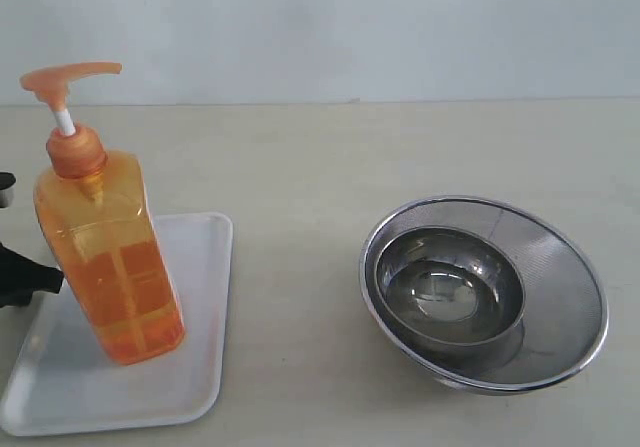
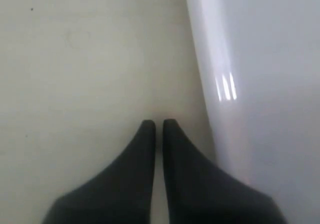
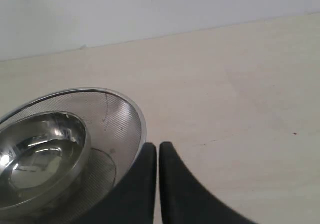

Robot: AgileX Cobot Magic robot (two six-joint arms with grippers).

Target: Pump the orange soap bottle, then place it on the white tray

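The orange soap bottle (image 1: 110, 267) stood upright on the white tray (image 1: 203, 267), on the left side of the desk (image 1: 300, 167). The left fingers (image 2: 145, 136) were pressed nearly together, holding nothing, just beside the tray's rim. The right fingers (image 3: 147, 156), likewise closed and empty, sat near the mesh bowl (image 1: 562, 282), which held a steel bowl (image 1: 450, 287).

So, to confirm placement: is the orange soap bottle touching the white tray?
Touching. The exterior view shows the orange soap bottle standing with its base on the white tray.
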